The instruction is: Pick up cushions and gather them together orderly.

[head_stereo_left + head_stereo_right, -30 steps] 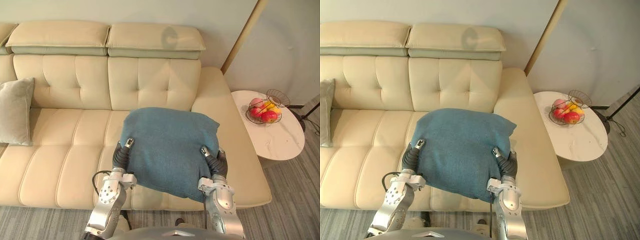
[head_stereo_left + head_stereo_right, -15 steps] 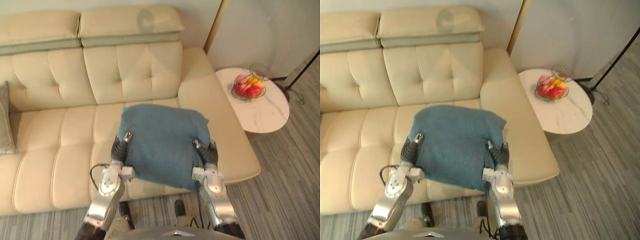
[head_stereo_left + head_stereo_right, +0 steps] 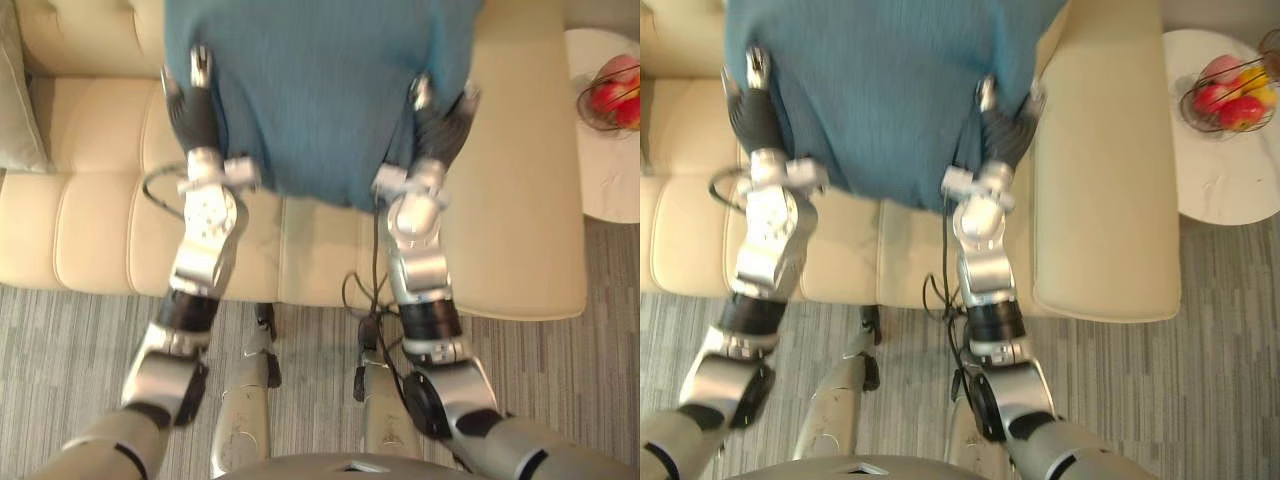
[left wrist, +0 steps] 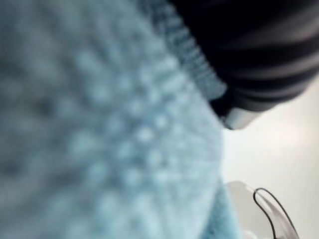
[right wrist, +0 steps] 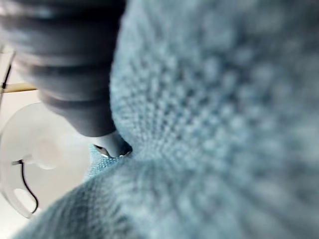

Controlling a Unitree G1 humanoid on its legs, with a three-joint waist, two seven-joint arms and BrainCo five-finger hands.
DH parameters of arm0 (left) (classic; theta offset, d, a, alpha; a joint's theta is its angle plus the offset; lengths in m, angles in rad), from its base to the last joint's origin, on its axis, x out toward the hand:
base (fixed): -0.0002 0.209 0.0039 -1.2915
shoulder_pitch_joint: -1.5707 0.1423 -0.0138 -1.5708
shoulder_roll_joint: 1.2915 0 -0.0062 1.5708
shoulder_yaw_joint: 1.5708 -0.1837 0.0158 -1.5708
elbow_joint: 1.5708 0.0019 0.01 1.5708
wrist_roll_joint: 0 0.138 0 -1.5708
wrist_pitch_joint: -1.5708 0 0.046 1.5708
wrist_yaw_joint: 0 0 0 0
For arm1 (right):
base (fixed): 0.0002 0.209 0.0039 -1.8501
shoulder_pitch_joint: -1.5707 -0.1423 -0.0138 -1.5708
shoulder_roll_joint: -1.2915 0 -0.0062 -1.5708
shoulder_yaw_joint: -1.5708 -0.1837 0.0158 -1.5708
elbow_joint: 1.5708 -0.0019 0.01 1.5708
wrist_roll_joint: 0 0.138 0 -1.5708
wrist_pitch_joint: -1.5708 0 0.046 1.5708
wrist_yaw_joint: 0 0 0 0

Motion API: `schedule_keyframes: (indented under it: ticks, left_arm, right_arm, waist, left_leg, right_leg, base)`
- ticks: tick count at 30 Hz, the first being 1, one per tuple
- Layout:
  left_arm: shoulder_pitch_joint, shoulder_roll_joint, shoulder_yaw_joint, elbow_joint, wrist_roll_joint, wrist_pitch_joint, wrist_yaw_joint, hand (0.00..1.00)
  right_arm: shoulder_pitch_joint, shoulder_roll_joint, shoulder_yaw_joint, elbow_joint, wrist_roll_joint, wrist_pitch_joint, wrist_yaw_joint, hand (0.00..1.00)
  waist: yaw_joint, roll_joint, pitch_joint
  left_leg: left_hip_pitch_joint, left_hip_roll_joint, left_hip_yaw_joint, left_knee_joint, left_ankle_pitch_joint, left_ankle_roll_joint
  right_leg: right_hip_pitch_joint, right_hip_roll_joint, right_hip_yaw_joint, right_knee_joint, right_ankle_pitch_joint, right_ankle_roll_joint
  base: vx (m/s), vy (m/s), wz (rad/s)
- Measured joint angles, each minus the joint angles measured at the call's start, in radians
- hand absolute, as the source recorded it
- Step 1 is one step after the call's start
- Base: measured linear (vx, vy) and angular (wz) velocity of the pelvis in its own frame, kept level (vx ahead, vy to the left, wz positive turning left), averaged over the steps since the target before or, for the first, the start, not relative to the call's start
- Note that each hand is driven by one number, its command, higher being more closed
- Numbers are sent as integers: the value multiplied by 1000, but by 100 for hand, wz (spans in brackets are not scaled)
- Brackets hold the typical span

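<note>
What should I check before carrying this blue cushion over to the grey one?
1. Blue cushion held between left hand and right hand: ok, one hand on each side.
2. Hold firm: cannot tell; both wrist views show its knit from very close.
3. Cushion lifted off the sofa: cannot tell; its lower edge overlaps the seat front.
4. Grey cushion in sight: ok, on the sofa at the view's left edge.
5. Side table and fruit basket apart from the right arm: ok.
</note>
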Motion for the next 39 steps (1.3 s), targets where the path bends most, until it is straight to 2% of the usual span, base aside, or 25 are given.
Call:
schedule_keyframes:
  ticks: [2,3,6,9,10,12,13,17,20,24,26,27,28,29,31,34,39]
  left_arm:
    - [-128,28,2,75,17,0,9,100]
    - [-219,40,12,135,20,0,9,0]
    - [-373,37,26,268,40,13,12,0]
    - [-487,14,64,365,36,52,29,0]
    - [-518,7,78,382,36,69,30,0]
    - [-566,5,92,405,37,82,27,0]
    - [-590,-2,101,406,38,82,10,0]
    - [-616,-28,129,409,37,79,-34,0]
    - [-550,-59,176,411,32,79,-62,0]
    - [-373,-126,246,415,-27,78,-89,0]
    - [-314,-137,247,402,-27,54,-108,0]
    - [-298,-137,246,396,-26,45,-121,0]
    - [-288,-133,246,389,-26,41,-128,0]
    - [-273,-128,245,372,-26,36,-134,0]
    - [-239,-113,244,357,-26,25,-148,0]
    - [-184,-87,237,322,-34,13,-160,0]
    - [-34,-14,242,237,-95,13,-173,0]
  right_arm:
    - [-112,-7,-26,49,-33,0,-37,100]
    - [-192,-11,-57,97,-53,3,-57,0]
    - [-334,-19,-124,219,-68,42,-105,0]
    - [-442,-31,-174,319,-59,85,-136,0]
    - [-473,-40,-191,339,-39,100,-136,0]
    - [-532,-67,-206,398,10,120,-136,0]
    - [-559,-107,-206,418,54,126,-132,0]
    - [-604,-221,-195,429,124,126,-93,0]
    - [-602,-260,-182,431,176,127,-55,0]
    - [-535,-262,-157,431,210,130,-23,0]
    - [-505,-264,-157,418,210,129,-21,0]
    - [-473,-266,-157,381,210,127,-20,0]
    - [-450,-270,-151,353,210,126,-19,0]
    - [-431,-281,-148,328,211,124,-17,0]
    - [-394,-306,-136,289,212,120,-13,0]
    - [-303,-342,-141,227,226,114,8,0]
    - [-135,-362,-170,147,254,104,58,0]
  waist:
    - [1,5,29]
    - [0,7,43]
    - [-1,12,73]
    - [-3,13,94]
    - [-2,14,100]
    - [0,16,121]
    - [4,18,123]
    - [9,18,124]
    - [9,18,124]
    - [5,17,125]
    - [3,17,125]
    - [2,17,125]
    - [2,17,125]
    - [1,17,125]
    - [2,17,125]
    - [-8,17,125]
    - [-18,16,125]
  left_leg:
    - [-17,-2,-2,-24,22,1]
    - [-39,-7,-13,-46,55,-2]
    - [-80,-7,-35,-58,79,-5]
    - [-148,-15,-74,-58,125,-69]
    - [-171,-15,-86,-58,135,-80]
    - [-206,-10,-90,-58,145,-68]
    - [-244,-7,-94,-58,147,-66]
    - [-341,-1,-106,-58,148,-65]
    - [-397,0,-104,-58,148,-65]
    - [-431,1,-95,-58,148,-65]
    - [-434,0,-95,-58,147,-66]
    - [-432,1,-94,-59,135,-80]
    - [-429,5,-91,-59,96,-109]
    - [-428,7,-82,-59,77,-94]
    - [-426,11,-71,-59,77,-93]
    - [-412,7,-57,-59,106,-59]
    - [-342,17,-50,-58,121,-42]
  right_leg:
    - [-33,1,-2,11,3,3]
    - [-65,-1,-7,23,3,3]
    - [-110,-5,-13,29,3,3]
    - [-163,-11,-27,23,9,3]
    - [-179,-13,-38,18,13,-1]
    - [-205,-12,-46,12,15,-3]
    - [-234,-10,-61,3,21,-5]
    - [-314,-3,-71,-7,31,-2]
    - [-370,-3,-75,1,31,-1]
    - [-420,-5,-74,37,15,-4]
    - [-436,-5,-70,69,-2,-5]
    - [-448,-7,-70,100,-19,-6]
    - [-457,-7,-70,125,-31,-8]
    - [-464,-7,-70,141,-38,-7]
    - [-466,-6,-66,143,-39,-7]
    - [-466,-12,-64,183,-71,-9]
    - [-426,-5,-64,255,-121,-31]
  base:
    - [-24,2,4]
    - [-19,0,6]
    - [12,-8,10]
    - [28,-39,13]
    - [28,-54,11]
    - [17,-43,7]
    - [7,-39,4]
    - [1,-9,1]
    - [22,17,-3]
    - [65,6,-1]
    - [70,-21,6]
    - [63,-39,10]
    - [60,-60,10]
    - [33,-48,4]
    - [15,-83,-2]
    - [10,-108,10]
    - [-8,-173,11]
